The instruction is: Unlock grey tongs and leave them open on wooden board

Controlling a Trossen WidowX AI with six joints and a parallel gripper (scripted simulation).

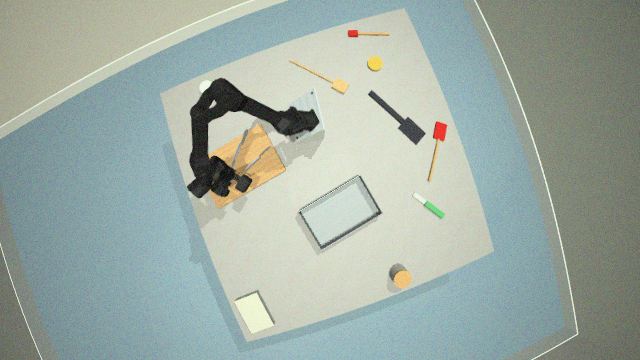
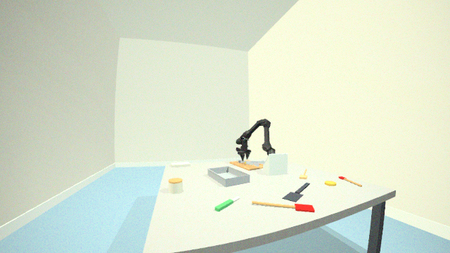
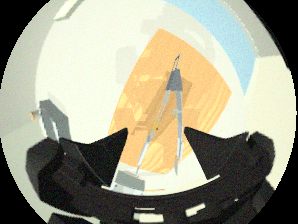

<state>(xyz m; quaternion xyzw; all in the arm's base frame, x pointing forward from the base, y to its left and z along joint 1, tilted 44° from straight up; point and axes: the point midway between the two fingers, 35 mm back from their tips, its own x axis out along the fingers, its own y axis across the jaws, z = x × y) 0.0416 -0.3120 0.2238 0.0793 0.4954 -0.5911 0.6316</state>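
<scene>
The grey tongs (image 1: pixel 239 148) (image 2: pixel 257 163) (image 3: pixel 174 80) are spread in a narrow V over the wooden board (image 1: pixel 270 167) (image 2: pixel 246 166) (image 3: pixel 160 42). Their hinge end is toward the board's far end in the wrist view, and both tips point toward the bottom of that view. Whether they lie fully flat is hard to tell. My gripper (image 2: pixel 245 159) (image 3: pixel 157 130) is open and points down low over the board. Its fingers stand on either side of the tongs' arms, the right one very close to an arm. The roasting tin (image 1: pixel 351 230) (image 2: pixel 235 181) holds nothing.
A white upright stand (image 1: pixel 318 112) (image 2: pixel 278 164) is beside the board near the arm's base. A lidded jar (image 1: pixel 402 279) (image 2: pixel 175 186), a pale box (image 1: pixel 254 312), a black spatula (image 1: pixel 411 131) (image 2: pixel 293 196) and several other utensils lie farther off.
</scene>
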